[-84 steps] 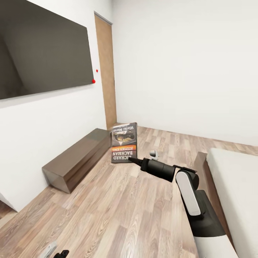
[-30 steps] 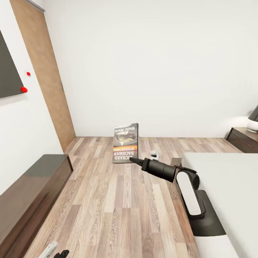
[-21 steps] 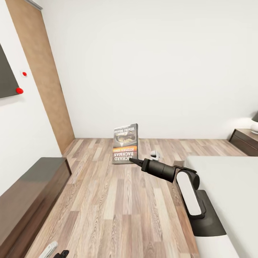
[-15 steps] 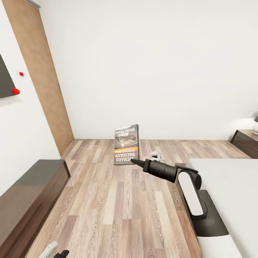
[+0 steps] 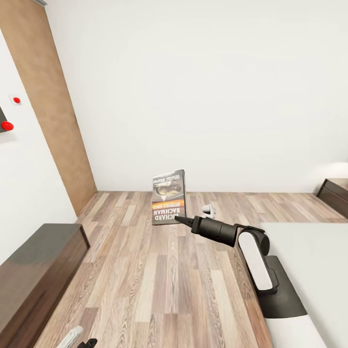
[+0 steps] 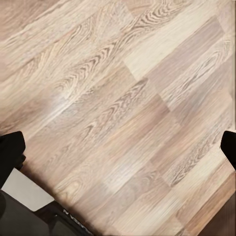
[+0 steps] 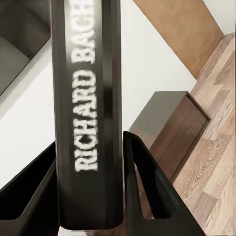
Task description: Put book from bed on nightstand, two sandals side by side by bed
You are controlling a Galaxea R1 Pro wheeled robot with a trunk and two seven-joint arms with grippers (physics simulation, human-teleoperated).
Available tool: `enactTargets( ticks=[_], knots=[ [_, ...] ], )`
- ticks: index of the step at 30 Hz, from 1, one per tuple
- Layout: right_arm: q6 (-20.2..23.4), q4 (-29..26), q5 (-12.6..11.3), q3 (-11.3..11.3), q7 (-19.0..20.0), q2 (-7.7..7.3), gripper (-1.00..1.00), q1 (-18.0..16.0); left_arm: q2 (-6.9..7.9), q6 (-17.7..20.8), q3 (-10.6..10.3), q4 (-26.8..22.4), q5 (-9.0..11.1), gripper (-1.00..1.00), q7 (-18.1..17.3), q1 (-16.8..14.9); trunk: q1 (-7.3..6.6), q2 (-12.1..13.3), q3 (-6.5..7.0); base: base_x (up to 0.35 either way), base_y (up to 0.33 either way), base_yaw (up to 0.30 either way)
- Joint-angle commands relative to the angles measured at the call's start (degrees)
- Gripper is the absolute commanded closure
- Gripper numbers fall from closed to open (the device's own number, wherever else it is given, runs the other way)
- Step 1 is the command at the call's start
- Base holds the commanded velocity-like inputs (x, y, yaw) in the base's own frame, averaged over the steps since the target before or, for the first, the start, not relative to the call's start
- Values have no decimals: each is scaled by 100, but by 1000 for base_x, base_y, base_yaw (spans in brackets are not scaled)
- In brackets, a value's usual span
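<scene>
Between the fingers of the right gripper (image 7: 88, 196) the book (image 5: 168, 197) is clamped by its spine, held upright above the floor (image 5: 159, 270), long axis vertical. "RICHARD BACHMAN" is read upside down on its cover. The nightstand (image 5: 336, 193) lies far right, beyond the bed (image 5: 314, 261). The left gripper (image 6: 118, 147) is spread open, empty.

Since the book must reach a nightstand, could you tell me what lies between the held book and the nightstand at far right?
In the head view, wood floor with a small white-and-grey object on it, and the bed's far end, separate the book from the nightstand.
</scene>
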Motion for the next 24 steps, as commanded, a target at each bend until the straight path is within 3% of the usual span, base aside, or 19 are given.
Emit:
enactTargets(
  ticks=[1, 5, 6, 10, 13, 20, 24],
  knots=[
    [137, 181, -38, -78, 41, 9, 100, -24, 5, 4, -14, -9, 29, -100, 35, -1, 4, -4, -5, 315, 0, 0],
    [310, 718, -114, -497, 18, 35, 100, -114, 6, 5, -22, -7, 27, -100, 35, -3, 4, -4, -5, 315, 20, 0],
    [369, 1025, -138, -827, 13, 43, 100, -226, 5, 6, -24, -8, 26, -100, 34, -3, 4, -4, -5, 315, 49, 0],
    [467, 1629, -215, -1413, 40, 11, 100, -424, 5, 4, -26, -8, 26, -100, 34, -3, 4, -4, -5, 315, 62, 0],
    [467, 1793, -388, -1555, 55, 0, 100, -470, 5, 4, -27, -6, 26, -100, 34, -3, 4, -4, -5, 315, 73, 0],
    [467, 1855, -1042, -1697, 202, -9, 100, -487, 5, 7, -27, -5, 25, -100, 34, -4, 4, -4, -5, 315, 77, -63],
    [467, 1857, -1077, -1709, 216, -10, 100, -487, 7, 5, -27, -5, 27, -100, 34, -4, 4, -4, -5, 315, 84, -235]
  ],
)
